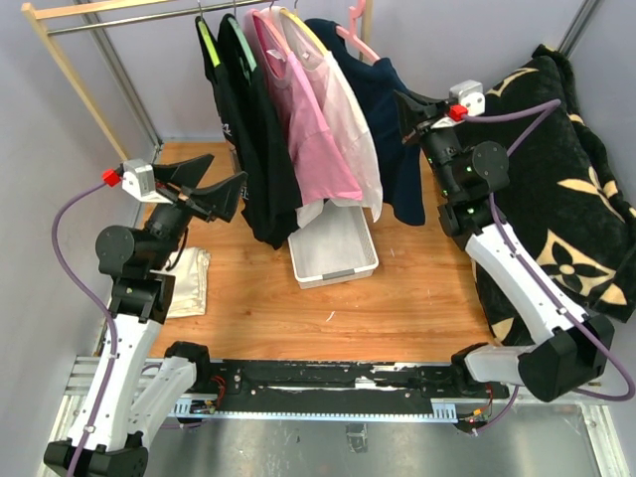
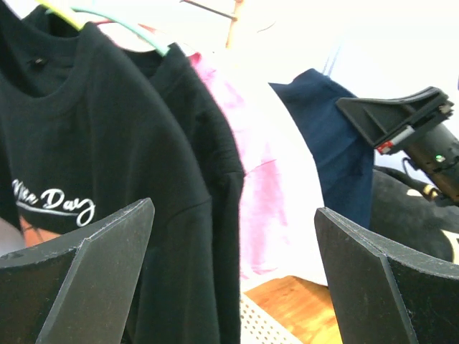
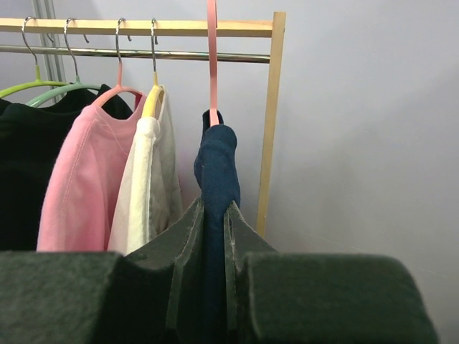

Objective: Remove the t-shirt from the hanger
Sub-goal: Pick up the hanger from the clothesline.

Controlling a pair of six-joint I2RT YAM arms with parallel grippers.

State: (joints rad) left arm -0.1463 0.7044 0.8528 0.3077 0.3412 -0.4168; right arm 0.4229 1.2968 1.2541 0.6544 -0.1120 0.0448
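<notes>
The navy t-shirt (image 1: 396,134) hangs on a pink hanger (image 1: 355,38) off the rail, near the rail's right end. In the right wrist view the pink hanger (image 3: 212,64) rises straight above the navy t-shirt (image 3: 216,165). My right gripper (image 3: 214,206) is shut on the shirt's shoulder fabric just below the hanger, and the top view shows the right gripper (image 1: 407,111) against the shirt's right side. My left gripper (image 1: 225,171) stands open beside the black shirts, holding nothing. From the left wrist view, the left gripper (image 2: 233,209) faces the garments, with the navy t-shirt (image 2: 331,140) far right.
Two black shirts (image 1: 248,129), a pink shirt (image 1: 316,134) and a cream shirt (image 3: 147,186) hang left of the navy one. A white perforated bin (image 1: 335,250) sits below them. A black patterned blanket (image 1: 566,189) fills the right side. Folded beige cloth (image 1: 189,280) lies at the left.
</notes>
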